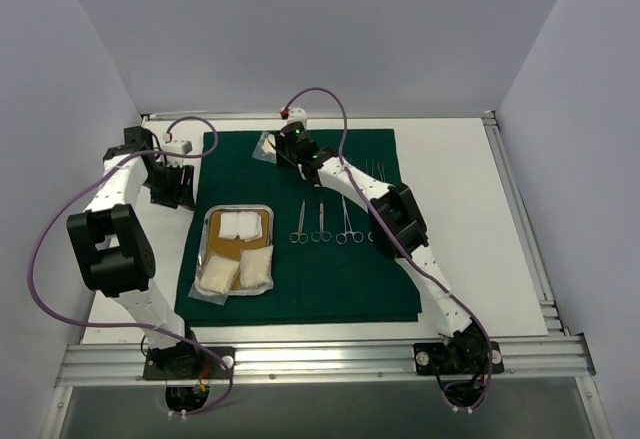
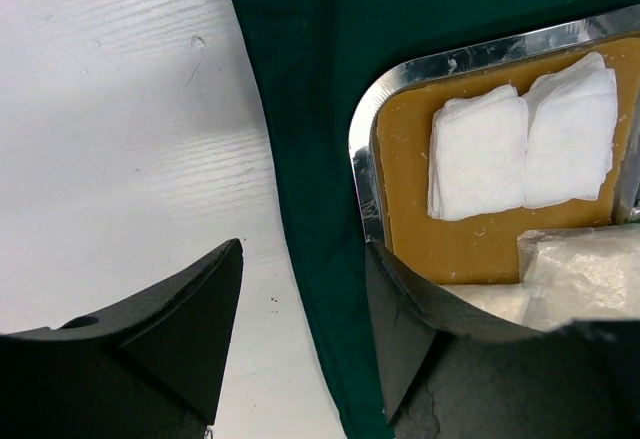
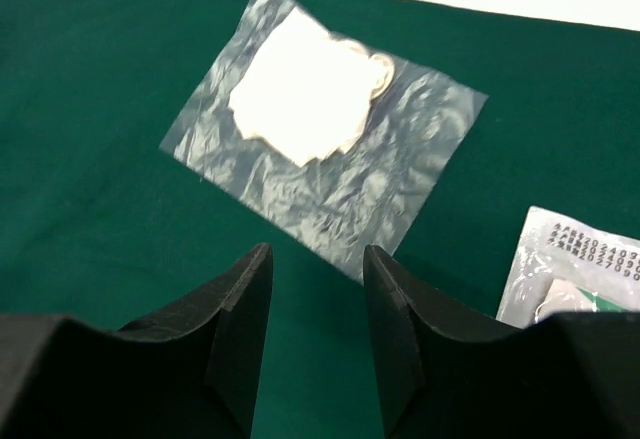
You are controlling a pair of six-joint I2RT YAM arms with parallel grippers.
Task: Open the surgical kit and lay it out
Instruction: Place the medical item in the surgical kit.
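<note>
Both open, empty: right gripper [image 3: 317, 259] facing clear packet [image 3: 320, 149], left gripper [image 2: 305, 259] beside steel tray [image 2: 362, 149].

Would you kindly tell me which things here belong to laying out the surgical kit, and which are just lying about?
For the job: green drape, steel tray, gauze squares, bagged gauze, instruments, clear packet, printed packet.
Lying about: purple cable, aluminium rail.
</note>
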